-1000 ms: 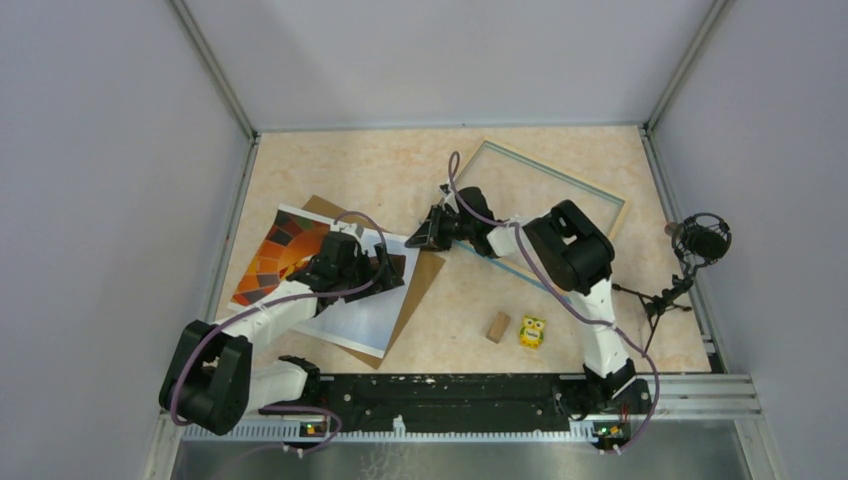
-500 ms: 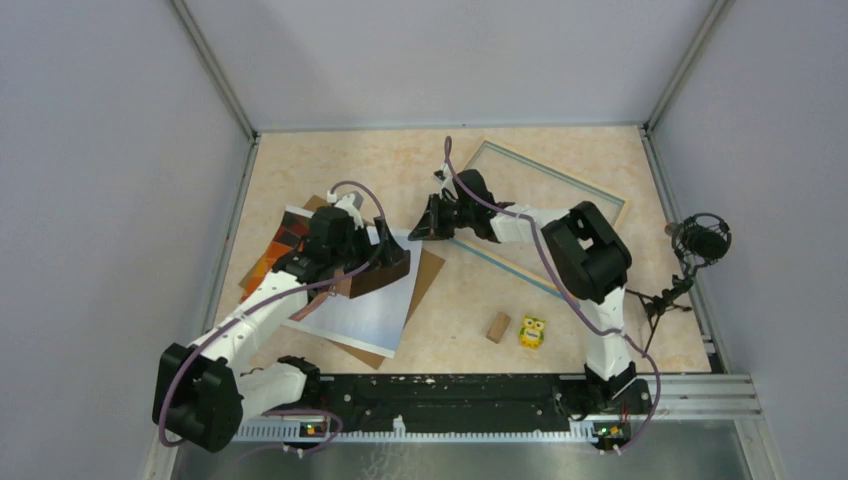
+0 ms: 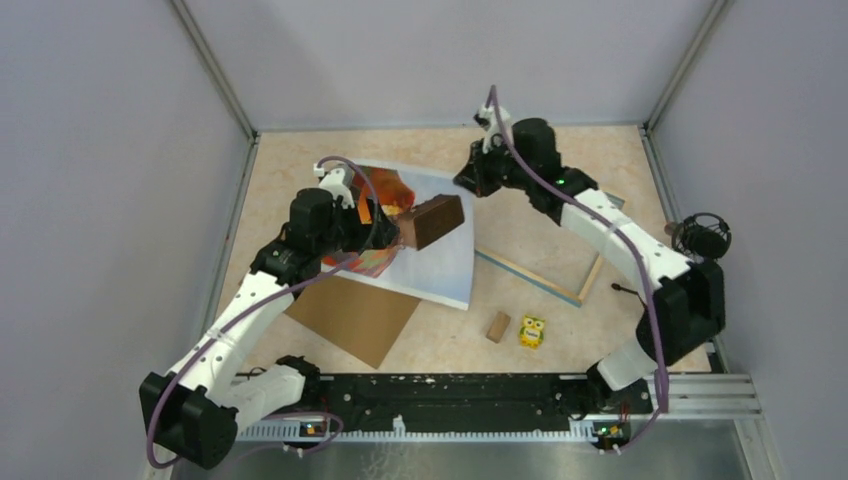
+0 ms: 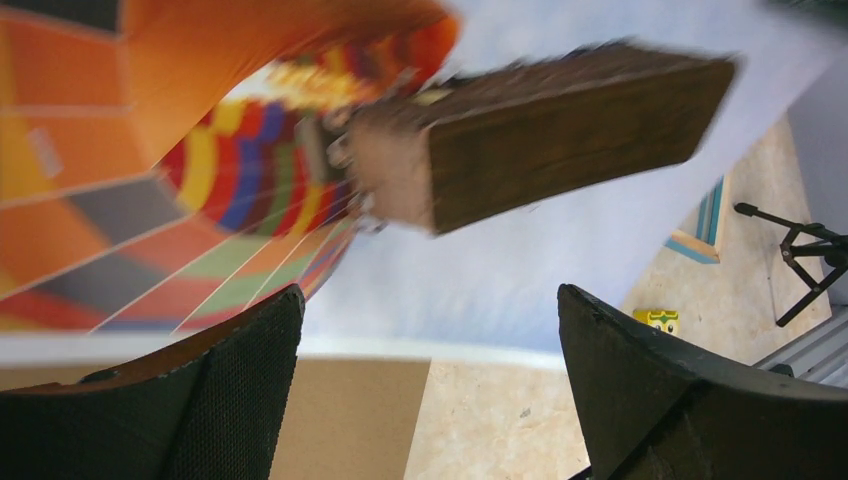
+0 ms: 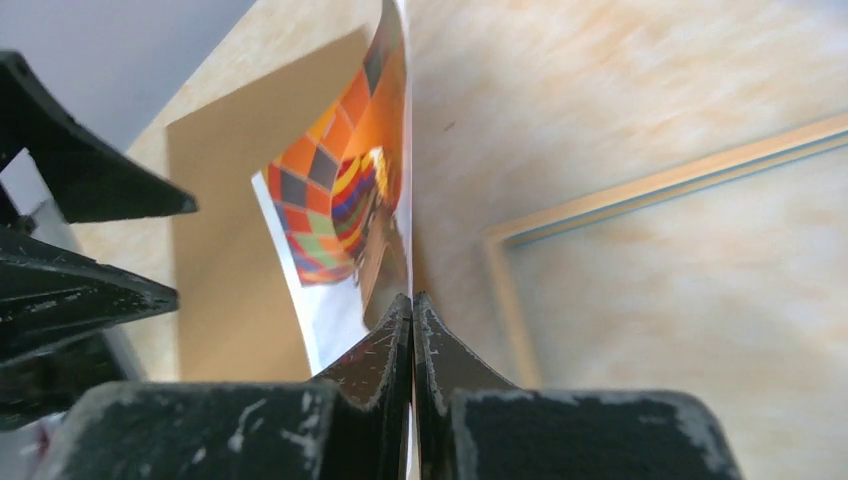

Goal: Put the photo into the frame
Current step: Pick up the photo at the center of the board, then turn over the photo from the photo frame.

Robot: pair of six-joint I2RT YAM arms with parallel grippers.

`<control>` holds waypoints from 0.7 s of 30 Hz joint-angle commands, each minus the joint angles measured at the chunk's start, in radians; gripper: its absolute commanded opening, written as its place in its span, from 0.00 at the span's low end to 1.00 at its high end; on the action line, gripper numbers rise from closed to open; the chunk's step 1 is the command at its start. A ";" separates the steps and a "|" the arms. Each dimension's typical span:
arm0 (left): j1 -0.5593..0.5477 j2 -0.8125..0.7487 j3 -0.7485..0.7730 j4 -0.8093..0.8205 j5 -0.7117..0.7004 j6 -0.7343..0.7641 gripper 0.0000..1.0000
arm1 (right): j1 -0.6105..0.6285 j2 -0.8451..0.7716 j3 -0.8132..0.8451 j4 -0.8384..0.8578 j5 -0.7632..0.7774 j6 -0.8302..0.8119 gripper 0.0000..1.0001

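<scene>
The photo (image 3: 437, 272), an orange-red balloon on pale sky, hangs tilted above the table, off the backing board. My right gripper (image 3: 472, 180) is shut on its far right corner; the right wrist view shows the jaws (image 5: 412, 300) pinching the paper edge-on (image 5: 345, 160). My left gripper (image 3: 372, 238) is open and empty at the print's lower edge (image 4: 520, 270), fingertips (image 4: 270, 330) apart. The balloon's dark brown basket shows on the print, blurred in the left wrist view (image 4: 570, 140). The frame (image 3: 530, 277) lies flat to the right, partly under my right arm, and shows in the right wrist view (image 5: 650, 185).
The plain brown backing board (image 3: 350, 315) lies flat under the left arm. A small wooden block (image 3: 497, 326) and a yellow owl toy (image 3: 532, 331) sit near the front. A microphone on a stand (image 3: 700, 240) is at the right edge. Walls close three sides.
My right gripper has risen and swung to the back, lifting the photo off the backing board. The printed basket moved up and right with the print. My left arm reached farther back.
</scene>
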 commanded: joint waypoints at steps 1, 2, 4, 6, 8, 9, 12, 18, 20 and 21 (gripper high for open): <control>-0.001 -0.026 0.046 -0.008 -0.016 0.039 0.98 | -0.107 -0.185 0.034 -0.048 0.088 -0.246 0.00; -0.001 -0.026 0.046 -0.006 -0.015 0.040 0.98 | -0.131 -0.213 0.053 -0.059 0.106 -0.288 0.00; -0.003 -0.025 0.044 0.000 -0.015 0.043 0.98 | -0.146 -0.262 0.102 -0.078 0.180 -0.371 0.00; -0.006 -0.022 0.040 0.007 -0.014 0.044 0.98 | -0.150 -0.300 0.149 -0.092 0.228 -0.475 0.00; -0.012 -0.018 0.035 0.015 -0.010 0.044 0.98 | -0.151 -0.329 0.192 -0.103 0.242 -0.628 0.00; -0.014 -0.016 0.033 0.021 -0.007 0.043 0.98 | -0.150 -0.345 0.200 -0.107 0.238 -0.700 0.00; -0.021 -0.009 0.028 0.034 0.001 0.038 0.98 | -0.150 -0.400 0.184 -0.088 0.224 -0.851 0.00; -0.032 -0.010 0.026 0.041 -0.005 0.042 0.98 | -0.150 -0.544 -0.030 -0.096 -0.169 -1.107 0.00; -0.035 -0.011 0.025 0.038 -0.013 0.047 0.98 | -0.148 -0.598 -0.168 -0.058 -0.289 -1.157 0.00; -0.037 -0.012 0.025 0.036 -0.016 0.049 0.98 | -0.145 -0.622 -0.237 -0.039 -0.331 -1.161 0.00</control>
